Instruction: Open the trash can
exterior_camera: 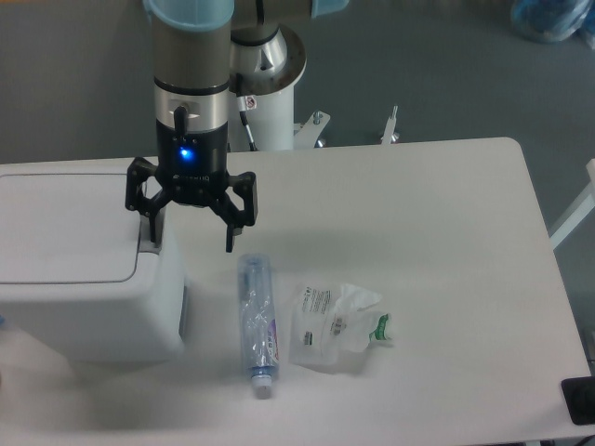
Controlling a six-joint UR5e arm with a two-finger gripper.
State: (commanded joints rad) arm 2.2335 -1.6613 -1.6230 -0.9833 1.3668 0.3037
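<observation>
The trash can (84, 269) is a large white boxy bin at the left of the table, with its flat lid (65, 228) lying closed. Its grey push tab (152, 243) sits at the lid's right edge. My gripper (189, 232) points down and is open and empty, straddling the can's right edge. Its left finger (147, 223) is at the grey tab, whether touching I cannot tell. Its right finger (230, 237) hangs beside the can over the table.
An empty clear plastic bottle (256, 321) lies on the table just right of the can. A crumpled clear plastic bag (335, 323) lies next to it. The robot's white base (270, 93) stands behind the table (437, 232).
</observation>
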